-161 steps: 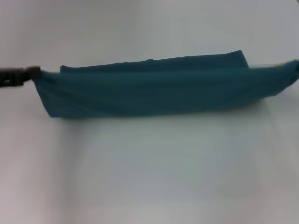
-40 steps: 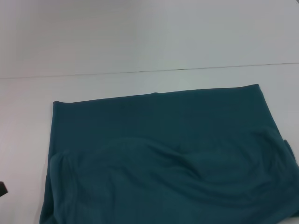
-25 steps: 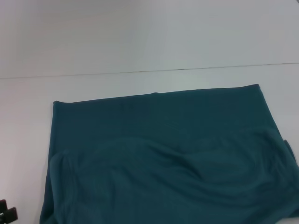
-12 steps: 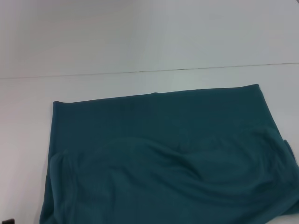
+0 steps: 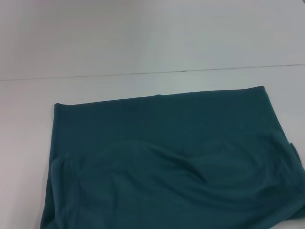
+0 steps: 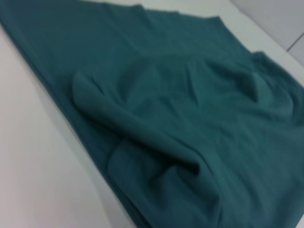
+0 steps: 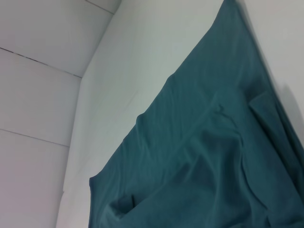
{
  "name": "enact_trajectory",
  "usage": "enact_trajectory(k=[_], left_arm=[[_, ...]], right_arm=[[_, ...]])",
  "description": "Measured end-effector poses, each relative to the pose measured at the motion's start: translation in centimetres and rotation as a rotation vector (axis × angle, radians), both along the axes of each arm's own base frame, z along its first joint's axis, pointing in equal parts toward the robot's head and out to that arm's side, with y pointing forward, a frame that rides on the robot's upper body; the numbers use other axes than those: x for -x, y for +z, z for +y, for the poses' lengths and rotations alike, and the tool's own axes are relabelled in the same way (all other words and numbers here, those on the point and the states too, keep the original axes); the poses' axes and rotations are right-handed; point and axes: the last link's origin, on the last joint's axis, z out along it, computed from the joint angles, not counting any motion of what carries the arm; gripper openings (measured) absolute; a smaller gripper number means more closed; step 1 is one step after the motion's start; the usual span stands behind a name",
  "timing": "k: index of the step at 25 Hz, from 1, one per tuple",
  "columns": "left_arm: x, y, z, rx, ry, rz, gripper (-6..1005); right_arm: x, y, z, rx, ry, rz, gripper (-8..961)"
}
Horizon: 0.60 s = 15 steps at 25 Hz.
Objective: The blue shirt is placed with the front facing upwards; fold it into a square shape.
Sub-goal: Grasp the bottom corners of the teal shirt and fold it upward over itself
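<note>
— What do we see changed on the blue shirt (image 5: 167, 157)?

— 6.4 s ago we saw it stretched taut as a narrow band, gripped at both ends. Now it lies spread wide and slack on the table (image 5: 143, 81), with a rumpled upper layer over its near half.

— And the grippers?

— 1 s ago a dark gripper showed beside the shirt's near-left corner. We no longer see it there.
</note>
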Motion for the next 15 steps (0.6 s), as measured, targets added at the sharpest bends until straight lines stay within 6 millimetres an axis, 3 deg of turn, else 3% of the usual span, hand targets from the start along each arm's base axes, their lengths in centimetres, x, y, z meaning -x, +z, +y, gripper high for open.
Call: enact_trajectory(k=[15], left_arm=[[-0.3, -1.6, 0.0, 0.111, 0.03, 0.017, 794]], right_arm=[[-0.2, -0.1, -0.2, 0.011, -0.002, -0.013, 4]])
